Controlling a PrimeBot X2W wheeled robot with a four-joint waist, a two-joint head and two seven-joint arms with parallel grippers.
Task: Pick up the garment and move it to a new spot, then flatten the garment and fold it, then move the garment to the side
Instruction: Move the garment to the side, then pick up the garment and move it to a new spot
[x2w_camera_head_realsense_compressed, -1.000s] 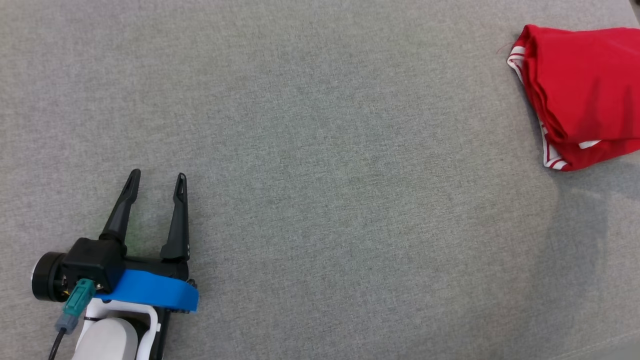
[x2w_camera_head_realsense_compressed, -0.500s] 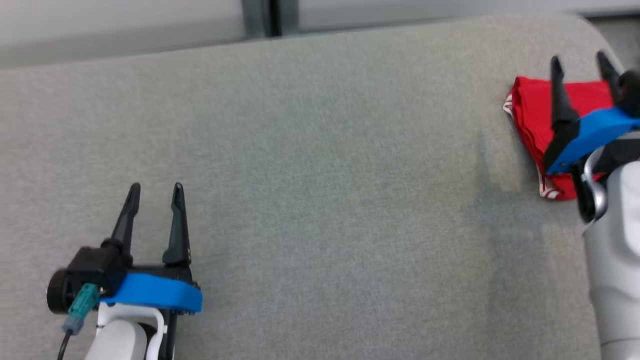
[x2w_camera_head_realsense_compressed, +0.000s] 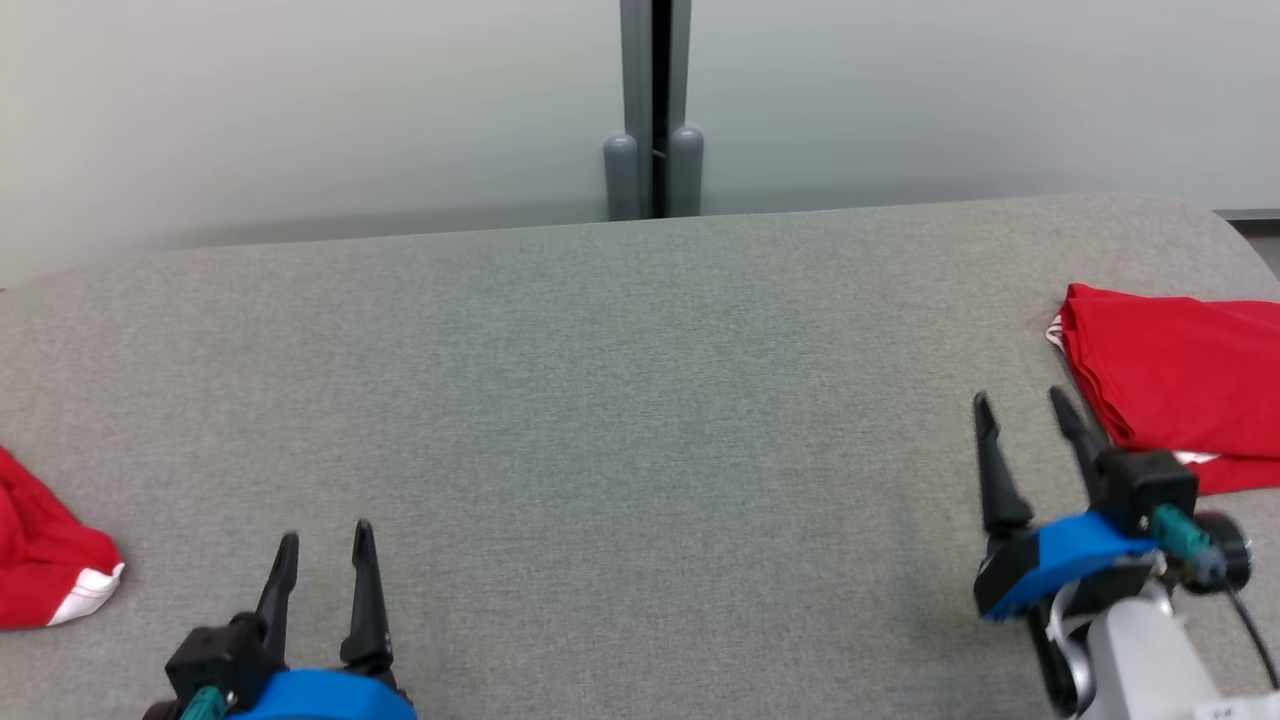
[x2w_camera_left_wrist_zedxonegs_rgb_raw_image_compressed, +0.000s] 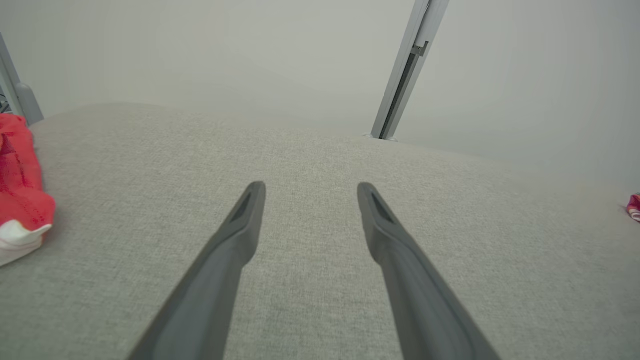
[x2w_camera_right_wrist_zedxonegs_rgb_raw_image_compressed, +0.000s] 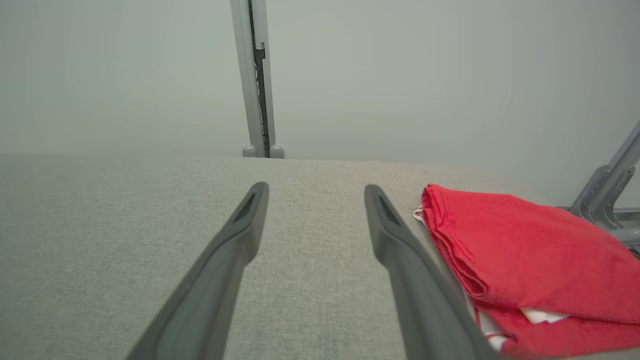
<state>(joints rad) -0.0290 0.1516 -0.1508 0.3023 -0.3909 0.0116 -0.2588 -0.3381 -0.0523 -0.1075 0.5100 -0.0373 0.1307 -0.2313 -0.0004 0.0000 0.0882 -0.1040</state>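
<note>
1. Both pairs of fingers stand spread wide with nothing between them. The left gripper (x2w_camera_head_realsense_compressed: 325, 535) sits at the lower left of the head view and the right gripper (x2w_camera_head_realsense_compressed: 1020, 396) at the lower right.
2. Half a second ago the right fingers overlapped the folded red garment (x2w_camera_head_realsense_compressed: 1170, 390). Now they point past its near-left corner, just beside it and apparently not touching.
3. The folded red garment lies at the right edge of the frame on the grey surface (x2w_camera_head_realsense_compressed: 640, 400), with white trim showing at its edges.
4. The head camera has tilted up, so the far edge, the wall and a grey post (x2w_camera_head_realsense_compressed: 655, 100) have come into frame, as has a second red cloth (x2w_camera_head_realsense_compressed: 40, 560) at the lower left.
5. Judgement: the garment looks released at the side, so the task seems finished.
</note>
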